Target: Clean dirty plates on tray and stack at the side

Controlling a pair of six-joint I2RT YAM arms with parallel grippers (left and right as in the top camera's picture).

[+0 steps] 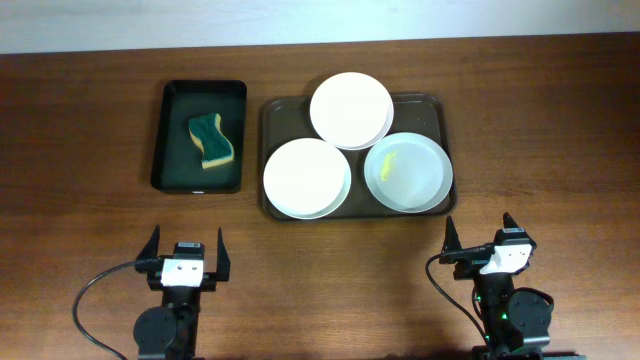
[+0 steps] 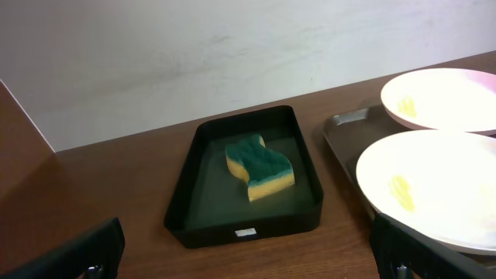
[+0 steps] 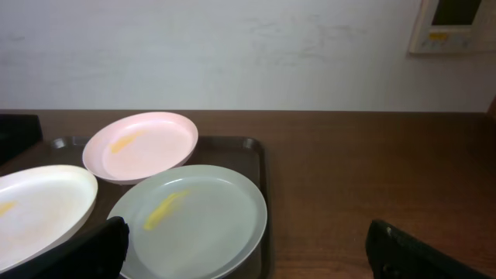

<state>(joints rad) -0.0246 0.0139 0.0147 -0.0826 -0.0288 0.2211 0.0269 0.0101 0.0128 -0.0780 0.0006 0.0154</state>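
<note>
Looks like nothing's been started yet: all three plates sit on the tray, mid-table, and the sponge lies untouched in the black tray just left of it. Left jaws and right jaws are both spread wide and holding nothing, parked at the near edge of the table, left ones roughly in line with the black tray, right ones near the tray's right corner. The wrist views show yellow smears on every plate, so all three need a wipe. My guess for the first step is the left arm going far to grab the sponge. It's lying loose with room all round it, but the black tray's walls mean coming down from above, not from the side. The right arm could then steady or lift the right plate, which is closest to it. One catch: the far plate seems to sit under the rims of the left plate and the right one, so pulling the far plate out first might shift them. Room-wise, the gap between the two trays is tight, the near plates come right up to the tray's rim, and the bare table right of the tray looks like the obvious stacking spot.
</note>
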